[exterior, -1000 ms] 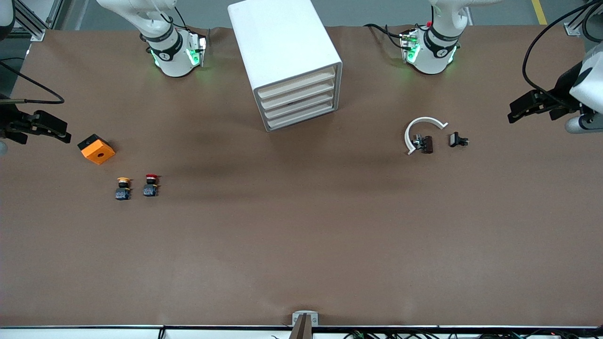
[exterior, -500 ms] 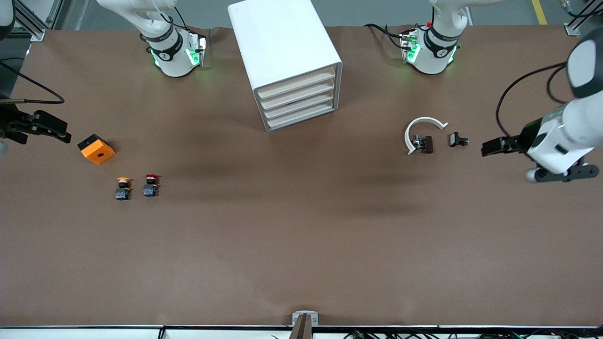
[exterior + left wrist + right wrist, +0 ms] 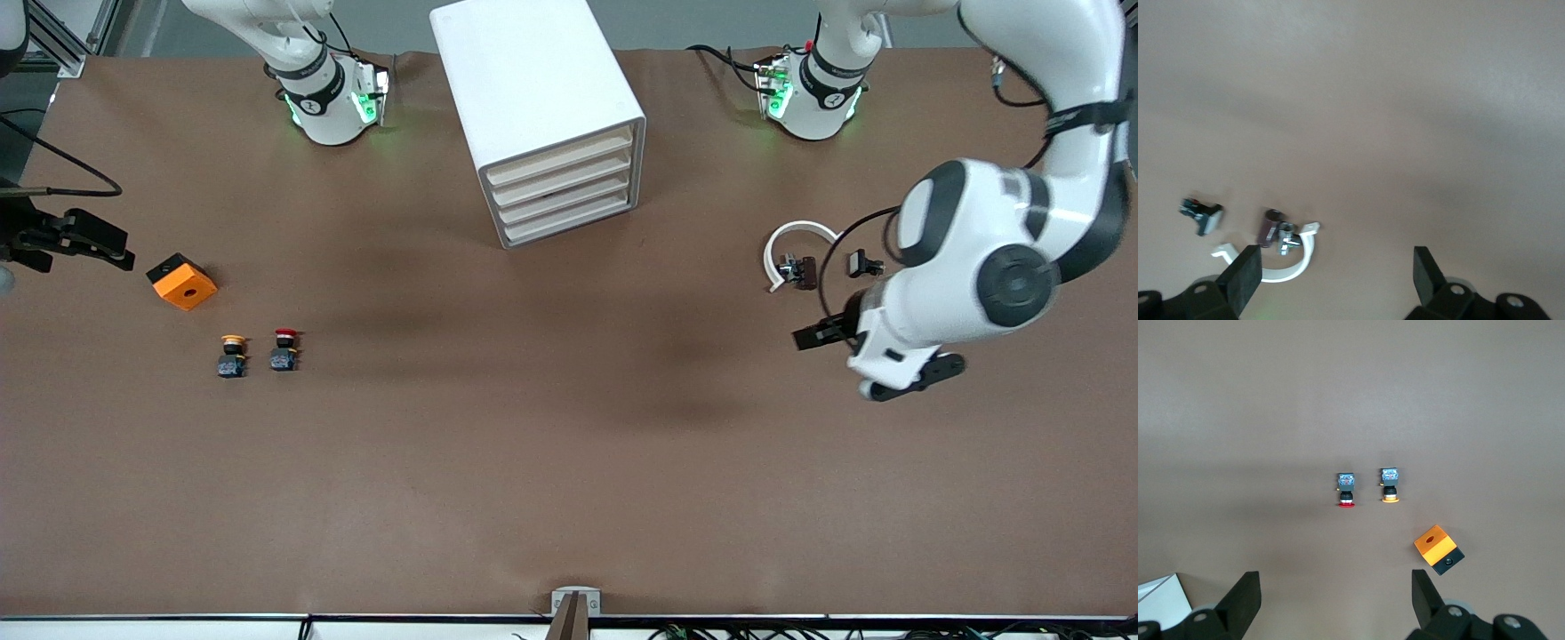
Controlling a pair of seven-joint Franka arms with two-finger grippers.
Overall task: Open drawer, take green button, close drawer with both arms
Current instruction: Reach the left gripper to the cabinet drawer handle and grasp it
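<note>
No green-capped button shows anywhere on the bench (image 3: 569,462); I'd guess it sits inside the white drawer cabinet (image 3: 542,116) at the middle of the bench's robot-side edge, whose four drawers (image 3: 562,194) are all pushed in, so nothing of their contents can be seen. The left hand (image 3: 813,336) hangs over bare bench toward the left arm's end, its fingers (image 3: 1245,277) spread wide and holding nothing, probably on its way to a drawer front. Just beside it lie a white curved clip (image 3: 787,244) with a small dark part (image 3: 803,271) inside its arc, and another small black part (image 3: 862,263) next to that. The right hand (image 3: 89,240) waits over the bench's edge at the right arm's end, fingers (image 3: 1245,597) likewise spread and empty. Near it rest an orange block (image 3: 182,281), a yellow-capped button (image 3: 232,355) and a red-capped button (image 3: 284,349), the two buttons side by side.
</note>
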